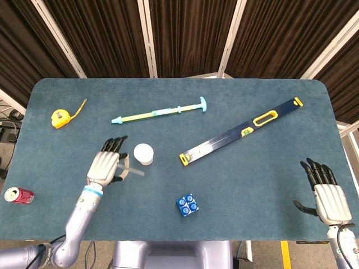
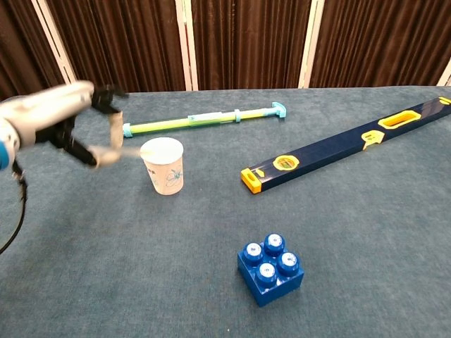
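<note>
My left hand [image 1: 106, 166] [image 2: 60, 116] is raised above the table, just left of a white paper cup [image 1: 143, 154] [image 2: 163, 165]. It pinches a thin clear straw [image 1: 133, 171] [image 2: 125, 149] between thumb and a finger. The straw's free end points toward the cup, near its rim in the chest view, and it looks blurred. The cup stands upright on the blue cloth. My right hand [image 1: 326, 194] is held above the table's front right corner, fingers spread, holding nothing. It shows only in the head view.
A green and teal pump tube [image 1: 160, 112] [image 2: 204, 118] lies behind the cup. A long blue and yellow spirit level [image 1: 241, 133] [image 2: 345, 144] lies diagonally at the right. A blue block [image 1: 187, 205] [image 2: 270, 267] sits near the front. A yellow tape measure [image 1: 60, 116] and a red can [image 1: 18, 195] lie at the left.
</note>
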Tool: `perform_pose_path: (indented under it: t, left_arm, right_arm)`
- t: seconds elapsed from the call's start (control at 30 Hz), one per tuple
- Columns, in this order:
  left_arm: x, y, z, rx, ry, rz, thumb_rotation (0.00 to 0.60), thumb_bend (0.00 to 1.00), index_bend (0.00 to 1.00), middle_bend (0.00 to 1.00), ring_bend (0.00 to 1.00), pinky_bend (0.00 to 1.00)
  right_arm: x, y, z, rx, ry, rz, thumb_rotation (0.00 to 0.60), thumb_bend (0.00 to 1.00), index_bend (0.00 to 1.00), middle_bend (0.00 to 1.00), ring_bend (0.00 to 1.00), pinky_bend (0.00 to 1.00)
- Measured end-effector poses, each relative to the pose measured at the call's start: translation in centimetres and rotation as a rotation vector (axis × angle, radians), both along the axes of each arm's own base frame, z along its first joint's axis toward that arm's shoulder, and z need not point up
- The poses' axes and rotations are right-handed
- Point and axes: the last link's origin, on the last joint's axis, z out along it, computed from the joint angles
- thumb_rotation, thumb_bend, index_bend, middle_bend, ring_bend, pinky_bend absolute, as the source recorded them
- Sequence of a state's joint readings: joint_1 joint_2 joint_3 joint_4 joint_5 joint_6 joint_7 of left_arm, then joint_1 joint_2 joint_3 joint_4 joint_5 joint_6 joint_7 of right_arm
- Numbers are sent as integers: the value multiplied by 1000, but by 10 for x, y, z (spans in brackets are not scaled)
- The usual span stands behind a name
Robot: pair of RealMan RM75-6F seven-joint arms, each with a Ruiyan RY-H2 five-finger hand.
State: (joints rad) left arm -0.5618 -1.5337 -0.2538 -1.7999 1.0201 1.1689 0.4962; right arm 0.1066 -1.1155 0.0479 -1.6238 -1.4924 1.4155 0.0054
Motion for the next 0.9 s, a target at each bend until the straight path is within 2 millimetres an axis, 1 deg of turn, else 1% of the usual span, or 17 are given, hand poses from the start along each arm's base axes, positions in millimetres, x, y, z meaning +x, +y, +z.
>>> perform_pose_path:
  t: [0.13, 0.23, 0.37, 0.47, 0.57, 0.77, 0.9]
  left_arm:
    - [15, 9, 3, -10, -110, 38, 600, 429, 606, 0, 0, 0]
    - [31, 17, 2, -26, -234, 80, 600, 429, 605, 0, 0, 0]
    - [52, 25, -5, -74, -422, 137, 600, 430, 596, 0, 0, 0]
    - [65, 31, -11, -117, -565, 193, 600, 430, 595, 0, 0, 0]
    - [76, 38, -18, -149, -668, 234, 600, 430, 595, 0, 0, 0]
    - [80, 43, -28, -185, -763, 273, 600, 430, 595, 0, 0, 0]
    - [75, 48, -32, -196, -803, 295, 600, 431, 595, 0, 0, 0]
  right_arm:
    - [0, 0, 0, 4, -2, -2, 600, 153, 2, 0, 0, 0]
    - [0, 0, 0, 5, -7, -4, 600, 153, 3, 0, 0, 0]
    - [-1, 0, 1, 11, -15, -9, 600, 153, 2, 0, 0, 0]
    - [-1, 0, 1, 14, -19, -9, 600, 153, 2, 0, 0, 0]
    - [-1, 0, 1, 17, -23, -9, 600, 152, 2, 0, 0, 0]
    - [-1, 1, 2, 20, -29, -8, 600, 153, 2, 0, 0, 0]
    - [-1, 1, 2, 20, -27, -7, 600, 152, 2, 0, 0, 0]
